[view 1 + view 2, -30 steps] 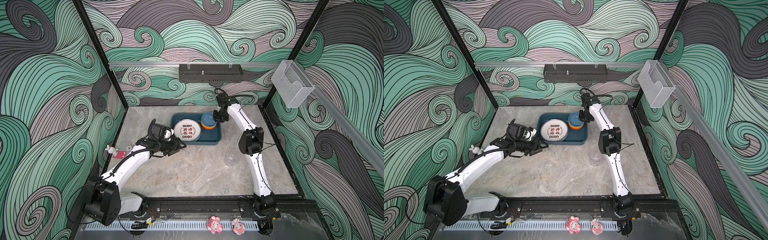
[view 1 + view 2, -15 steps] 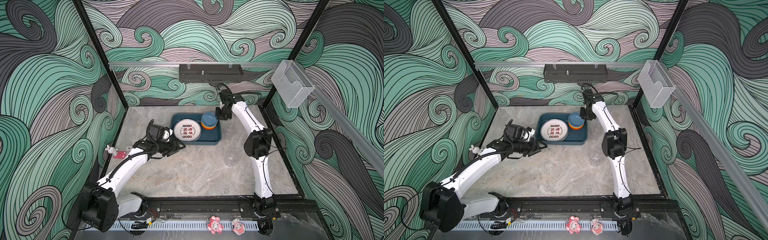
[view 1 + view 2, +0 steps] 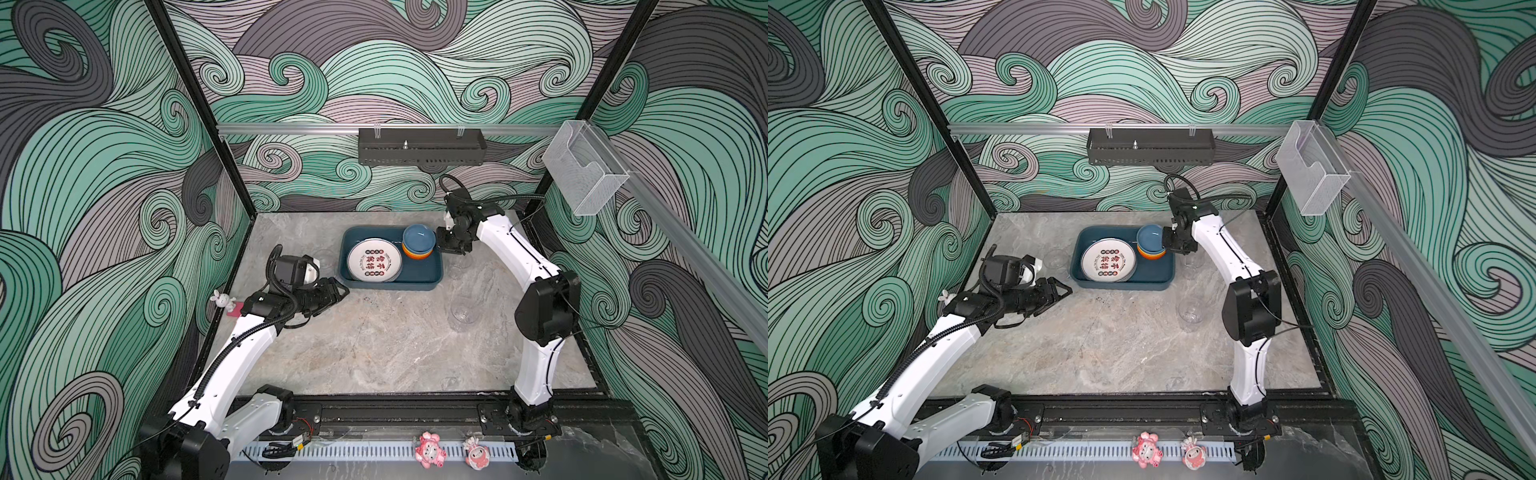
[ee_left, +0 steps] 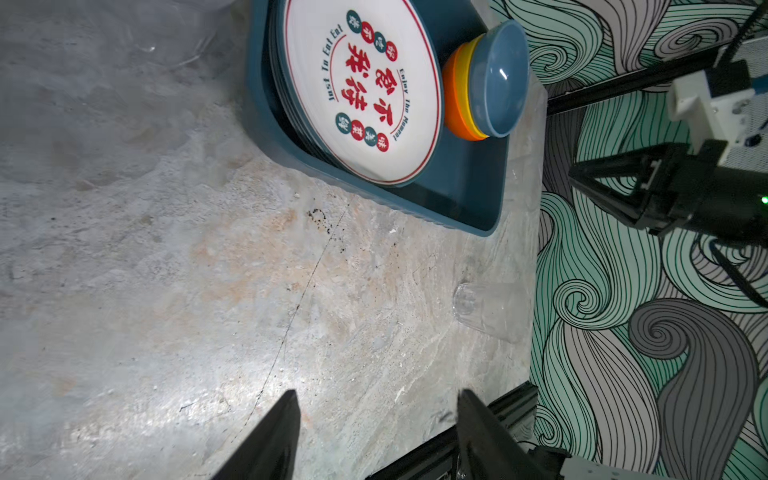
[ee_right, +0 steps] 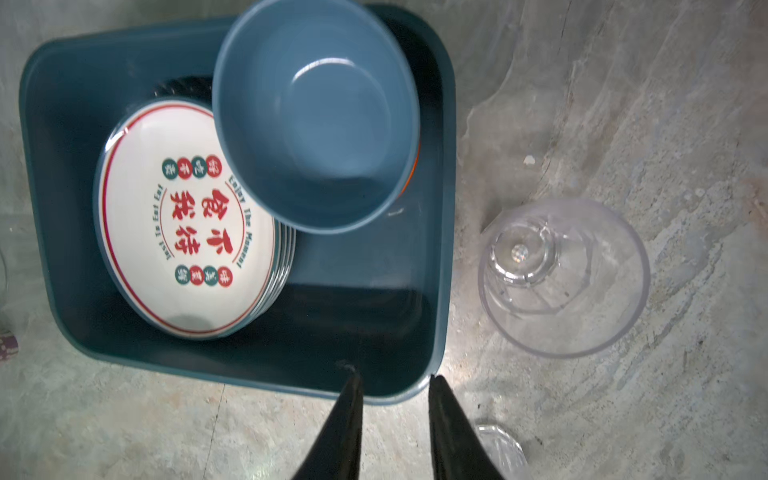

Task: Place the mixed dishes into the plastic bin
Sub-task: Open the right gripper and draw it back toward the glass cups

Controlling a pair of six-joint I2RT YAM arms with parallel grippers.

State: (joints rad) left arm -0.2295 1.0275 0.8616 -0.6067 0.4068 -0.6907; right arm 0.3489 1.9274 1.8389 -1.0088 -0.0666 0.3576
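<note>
tumblers are what's left out. bin sits mid-counter toward the far side. plates are stacked in its left half, bowls stacked in the far right corner, blue on top. near right part of the bin floor is bare.

three clear ones on the counter:
- tumbler a: just right of the bin's right wall, upright, mouth up, long axis vertical
- tumbler b: right side, nearer than the bin and apart from it, upright
- tumbler c: just left of the bin's left wall, too faint to call its pose

right tool hangs above the bin's right rim beside the bowls, pointing down, jaws a little apart, nothing between them. left tool is by the bin's near left corner, pointing right across the counter, jaws wide apart, empty.

relation that matters: tumbler a lies just right of the right tool, on the other side of the rim. so the right arm is clearly nearer for a and b. c lies far of the left tool, so that's the left arm's job.

my guess for next: right tool shifts right, drops over a's wall, carries it left into the bare corner. clear thin glass is easy to misjudge, and the bowls are close enough to clip.
</note>
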